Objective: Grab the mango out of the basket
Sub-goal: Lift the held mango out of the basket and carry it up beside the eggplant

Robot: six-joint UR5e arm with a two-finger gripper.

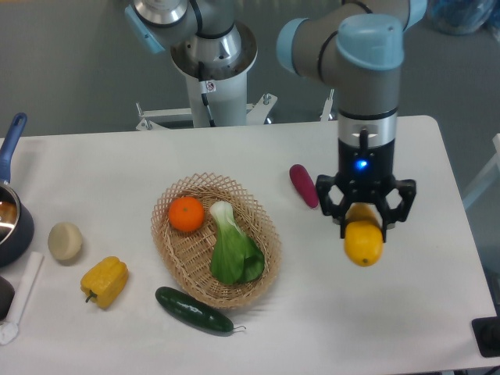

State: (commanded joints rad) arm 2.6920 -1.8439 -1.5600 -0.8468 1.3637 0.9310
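A white surface (141, 164) is filling most of the view, with a rounded corner showing at its far right. Beyond its far edge a grey floor (70, 62) is lying flat and plain, evenly lit. A white metal frame (168, 116) is standing just behind the surface's far edge. At the top right corner something blue and crinkled (469, 16) is showing, too cropped to identify. Light is falling softly, casting only faint shadows.
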